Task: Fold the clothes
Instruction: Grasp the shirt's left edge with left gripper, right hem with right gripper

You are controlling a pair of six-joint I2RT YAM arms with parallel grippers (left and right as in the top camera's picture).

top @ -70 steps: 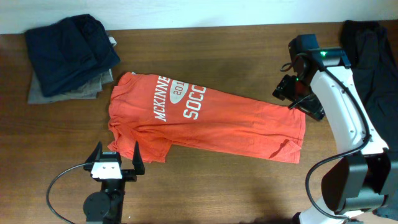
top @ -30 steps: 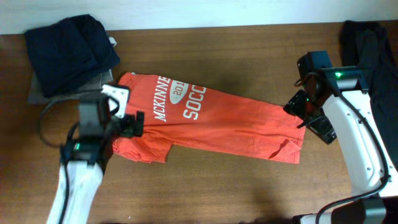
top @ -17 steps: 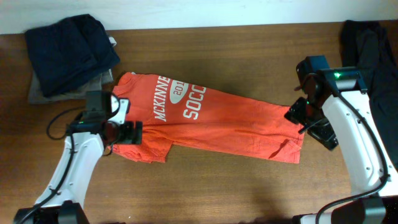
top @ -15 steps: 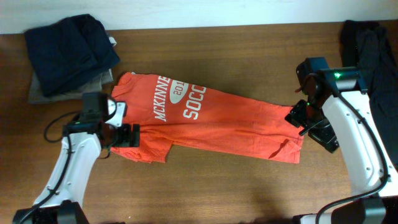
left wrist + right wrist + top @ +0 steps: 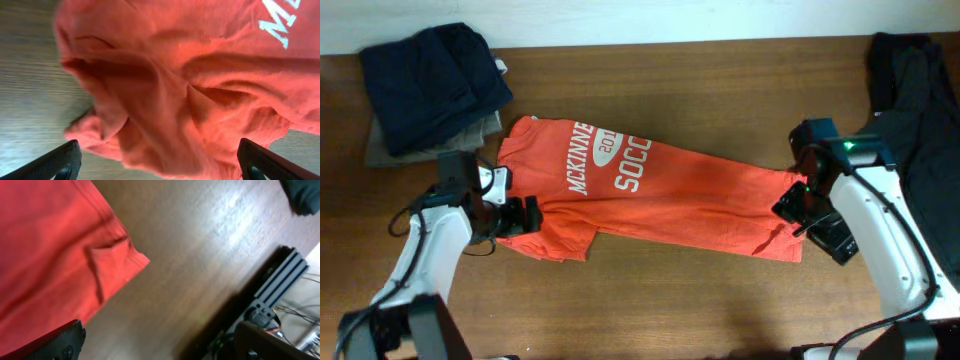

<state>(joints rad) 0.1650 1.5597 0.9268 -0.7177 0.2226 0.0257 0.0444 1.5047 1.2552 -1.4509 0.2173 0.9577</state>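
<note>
The clothes, a red-orange T-shirt (image 5: 660,195) with white lettering, lie spread on the brown table, collar end to the left and hem to the right. My left gripper (image 5: 512,215) is open over the shirt's rumpled lower-left sleeve. In the left wrist view the bunched fabric (image 5: 165,90) fills the space between the two black fingertips (image 5: 60,160), which are spread wide. My right gripper (image 5: 807,215) is open at the hem's lower-right corner. In the right wrist view that corner (image 5: 65,250) lies to the upper left, with bare wood between the fingers (image 5: 57,342).
A folded stack of dark navy clothes (image 5: 435,75) on a grey garment (image 5: 420,150) sits at the back left. A black garment (image 5: 920,100) lies at the right edge. The right wrist view shows the table edge with a black frame and cables (image 5: 280,280) beyond it.
My left arm turned and lowered over the shirt's lower-left sleeve. My right gripper moved back along the hem to its lower-right corner. Both stayed open.
</note>
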